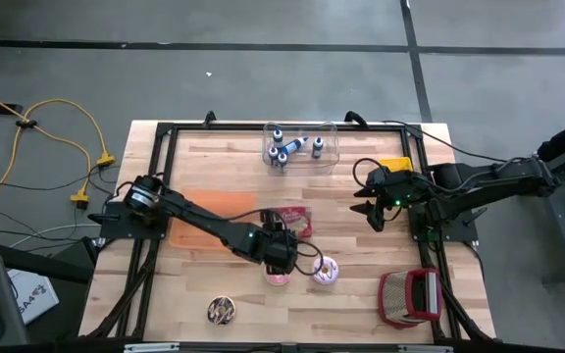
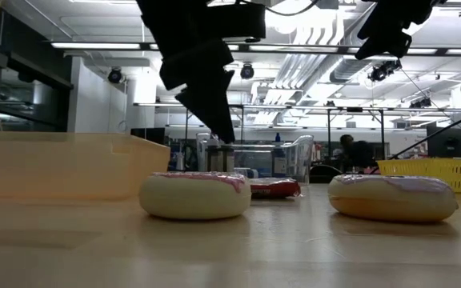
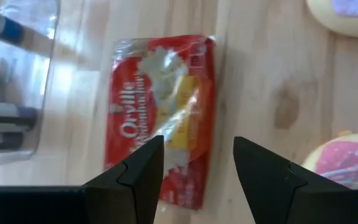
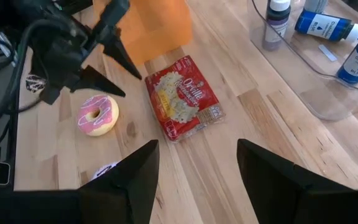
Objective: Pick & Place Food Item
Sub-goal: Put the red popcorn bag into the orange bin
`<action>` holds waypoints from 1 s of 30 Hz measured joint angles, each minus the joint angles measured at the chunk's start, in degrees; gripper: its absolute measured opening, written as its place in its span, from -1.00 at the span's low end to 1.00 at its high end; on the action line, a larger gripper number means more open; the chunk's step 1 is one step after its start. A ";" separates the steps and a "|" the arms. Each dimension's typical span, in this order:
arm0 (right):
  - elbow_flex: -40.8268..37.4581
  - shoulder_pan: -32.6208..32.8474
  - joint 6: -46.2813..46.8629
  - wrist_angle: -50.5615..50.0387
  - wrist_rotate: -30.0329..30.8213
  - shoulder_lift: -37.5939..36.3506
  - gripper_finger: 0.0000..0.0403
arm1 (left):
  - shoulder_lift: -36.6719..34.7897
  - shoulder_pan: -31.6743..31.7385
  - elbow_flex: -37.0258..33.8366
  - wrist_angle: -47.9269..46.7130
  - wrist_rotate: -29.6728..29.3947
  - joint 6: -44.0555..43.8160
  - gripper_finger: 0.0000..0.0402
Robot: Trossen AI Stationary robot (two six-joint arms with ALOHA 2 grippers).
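Note:
A red popcorn bag (image 1: 291,218) (image 3: 160,118) (image 4: 182,96) lies flat on the wooden table near its middle. A pink-iced donut and a lavender-iced donut rest on the table nearer the front edge. My left gripper (image 1: 281,240) (image 3: 197,155) (image 4: 131,85) hangs open above the table between the bag and the left donut (image 2: 194,194), slanting down toward the bag and touching nothing. My right gripper (image 1: 371,214) (image 4: 197,155) waits open, raised over the right side of the table.
A clear bin of small bottles (image 1: 300,145) stands at the far edge, and an orange tray (image 1: 214,211) lies left of the bag. A chocolate donut (image 1: 221,311) sits at the front left, a red basket (image 1: 410,297) at the front right, a yellow basket (image 1: 393,164) behind my right gripper.

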 joint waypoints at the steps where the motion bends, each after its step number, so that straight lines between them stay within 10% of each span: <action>1: 0.00 0.02 0.02 0.07 0.00 0.00 0.01 | 0.43 -0.08 0.00 0.16 0.61 -0.04 -0.08; 30: 0.00 0.02 0.01 1.27 -0.02 0.00 0.01 | 8.83 0.14 0.03 -0.01 -2.26 0.50 -0.08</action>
